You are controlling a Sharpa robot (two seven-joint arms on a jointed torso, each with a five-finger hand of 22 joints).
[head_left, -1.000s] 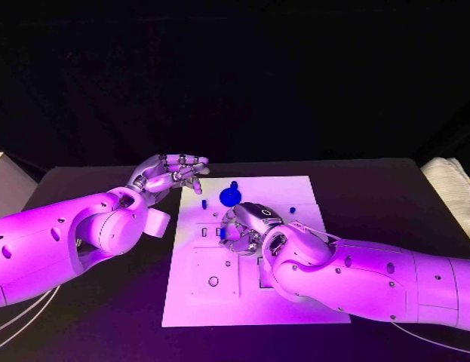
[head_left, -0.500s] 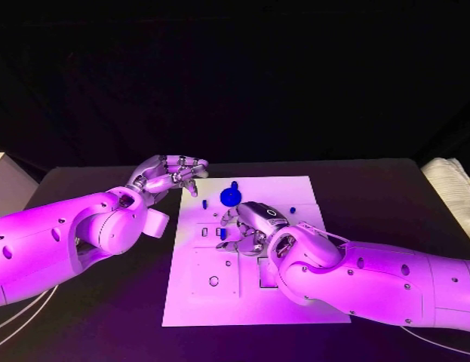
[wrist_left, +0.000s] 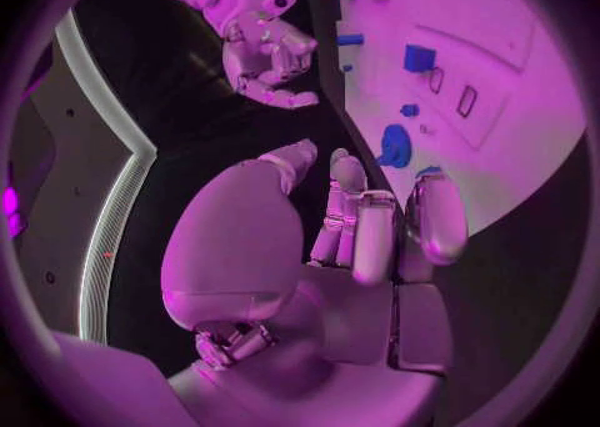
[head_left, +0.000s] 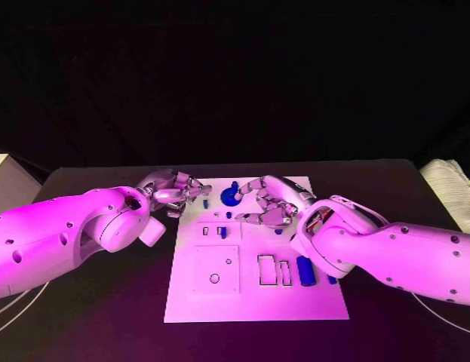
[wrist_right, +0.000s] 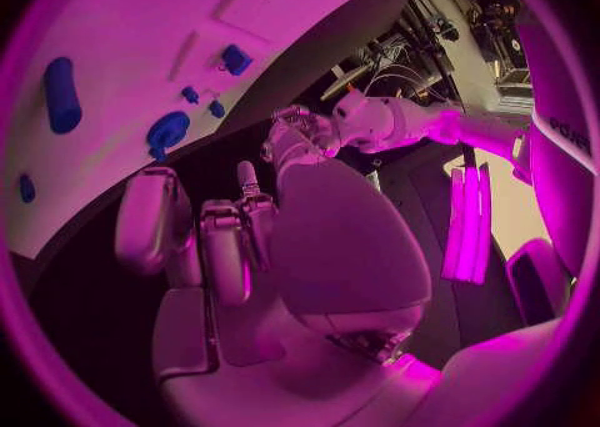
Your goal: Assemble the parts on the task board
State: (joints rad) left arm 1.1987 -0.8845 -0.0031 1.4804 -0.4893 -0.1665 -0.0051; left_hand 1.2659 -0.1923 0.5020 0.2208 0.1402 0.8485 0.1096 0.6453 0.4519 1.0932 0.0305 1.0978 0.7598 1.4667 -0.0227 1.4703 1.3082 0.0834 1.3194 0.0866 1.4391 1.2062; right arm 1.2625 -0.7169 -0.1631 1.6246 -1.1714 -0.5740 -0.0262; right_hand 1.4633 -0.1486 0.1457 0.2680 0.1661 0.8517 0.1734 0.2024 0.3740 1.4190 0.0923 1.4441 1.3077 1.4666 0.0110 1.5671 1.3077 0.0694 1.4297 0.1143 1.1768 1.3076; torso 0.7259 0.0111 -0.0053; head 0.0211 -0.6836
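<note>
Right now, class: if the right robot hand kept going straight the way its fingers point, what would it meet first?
Probably the left robot hand, which faces the right robot hand across the far end of the white board; the round blue part lies between, likely lower. Depth is unclear.

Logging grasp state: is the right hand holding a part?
No. The right hand hovers over the white task board, fingers curled, nothing in them.

head: above, facing down | wrists: behind hands | shared: task board (head_left: 259, 302)
</note>
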